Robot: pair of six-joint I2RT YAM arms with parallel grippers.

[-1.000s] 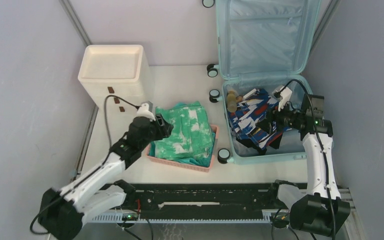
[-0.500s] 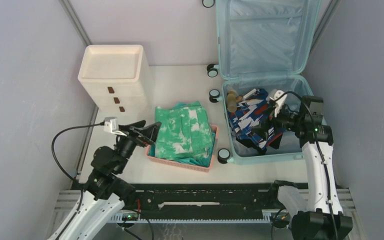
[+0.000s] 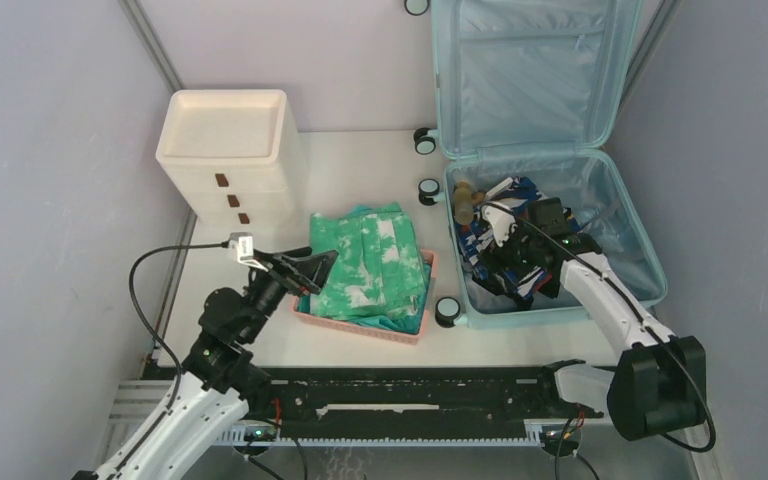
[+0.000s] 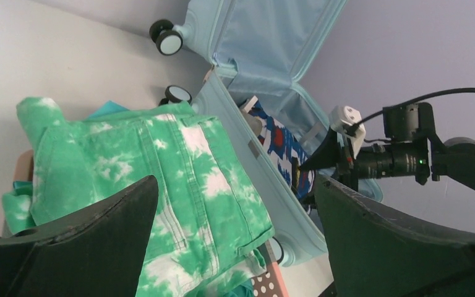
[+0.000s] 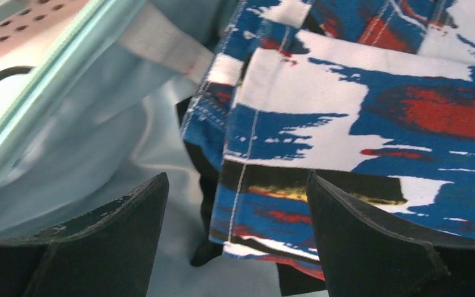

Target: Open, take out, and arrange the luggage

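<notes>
The luggage (image 3: 620,215) lies open at the right, its lid (image 3: 530,70) leaning on the back wall. Inside it sits a folded blue, white and red patterned garment (image 3: 500,215). My right gripper (image 3: 508,262) hovers low over that garment's near edge, jaws open and holding nothing. The right wrist view has the gripper (image 5: 236,176) open astride the garment's (image 5: 359,93) hem, over the light blue lining (image 5: 99,154). My left gripper (image 3: 318,268) is open and empty at the left edge of a green tie-dye garment (image 3: 370,265). Seen from the left wrist, that gripper (image 4: 236,180) frames the green garment (image 4: 179,179).
The green garment lies in a pink basket (image 3: 360,328) at the table's middle. A cream drawer cabinet (image 3: 225,140) stands at the back left. A tan item (image 3: 463,198) rests in the luggage's far left corner. Caster wheels (image 3: 447,311) stick out beside the basket.
My left gripper opened and rose, leaving the green garment in the basket. My right gripper swung left and down over the patterned garment.
</notes>
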